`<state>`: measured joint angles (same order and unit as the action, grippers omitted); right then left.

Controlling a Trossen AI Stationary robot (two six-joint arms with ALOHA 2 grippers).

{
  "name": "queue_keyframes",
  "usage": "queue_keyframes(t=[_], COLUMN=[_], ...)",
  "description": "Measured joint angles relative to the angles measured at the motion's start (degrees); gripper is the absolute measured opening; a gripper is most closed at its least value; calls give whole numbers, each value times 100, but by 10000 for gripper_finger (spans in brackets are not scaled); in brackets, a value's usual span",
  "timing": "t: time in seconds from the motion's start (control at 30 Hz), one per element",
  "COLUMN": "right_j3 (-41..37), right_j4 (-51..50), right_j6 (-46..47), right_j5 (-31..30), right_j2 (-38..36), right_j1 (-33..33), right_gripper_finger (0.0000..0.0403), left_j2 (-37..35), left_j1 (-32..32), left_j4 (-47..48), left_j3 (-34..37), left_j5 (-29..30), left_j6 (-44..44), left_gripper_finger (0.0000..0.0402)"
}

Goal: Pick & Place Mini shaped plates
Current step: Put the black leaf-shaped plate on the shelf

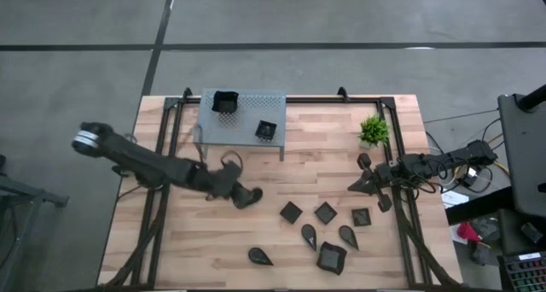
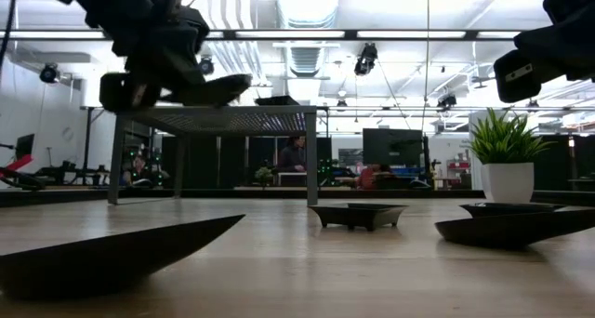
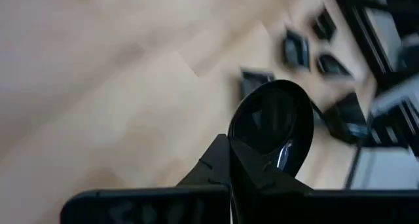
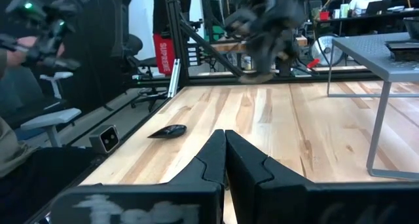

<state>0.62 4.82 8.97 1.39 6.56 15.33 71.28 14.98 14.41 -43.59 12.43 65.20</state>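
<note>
My left gripper (image 1: 243,195) hangs over the middle of the table, shut on a black teardrop-shaped mini plate (image 3: 275,122), which also shows in the low view (image 2: 212,89). Several more black mini plates lie flat on the wood toward the near edge, among them a square one (image 1: 291,212), a larger one (image 1: 331,256) and a teardrop one (image 1: 260,257). Two others (image 1: 224,102) (image 1: 267,131) sit on the grey perforated stand (image 1: 247,113). My right gripper (image 1: 363,185) waits shut at the table's right side, touching nothing; its fingers meet in the right wrist view (image 4: 226,137). My left gripper pinches the teardrop plate between its two fingers at the rim (image 3: 237,133), on the plate's pointed end. The fingers come slanting down from the table's left. The plate is lifted clear of the table (image 2: 223,87), sticking out sideways from the fingers at about the height of the stand's top.
The small green plant (image 1: 373,130) in a white pot (image 2: 508,181) stands near the far right corner. The stand's legs (image 2: 311,160) rise at the far middle. Bare wood lies on the near left part of the table (image 1: 179,241). People sit in the room beyond.
</note>
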Motion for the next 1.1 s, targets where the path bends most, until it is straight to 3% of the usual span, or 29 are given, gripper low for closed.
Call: queue_keyframes(t=[0.13,0.27,0.47,0.67,0.97,1.1], right_j3=[1,2,0,2,0,1], right_j4=[0,0,0,0,0,0], right_j6=[0,0,0,0,0,0], right_j5=[0,0,0,-2,0,0], right_j2=[0,0,0,0,0,0], right_j1=[0,0,0,0,2,0], right_gripper_finger=[8,8,8,8,8,8], left_j2=[-766,-1404,-1772,-1612,-997,-657], left_j1=[-658,-1320,-2198,-2949,-3793,-4010], left_j4=[752,919,940,1196,2939,3128], left_j3=[0,2,-155,-705,-1746,-2021], left_j5=[4,34,-100,-547,-1019,-1131], left_j6=[-274,-581,-956,-1438,-1908,-2037], left_gripper_finger=[0,0,0,0,0,0])
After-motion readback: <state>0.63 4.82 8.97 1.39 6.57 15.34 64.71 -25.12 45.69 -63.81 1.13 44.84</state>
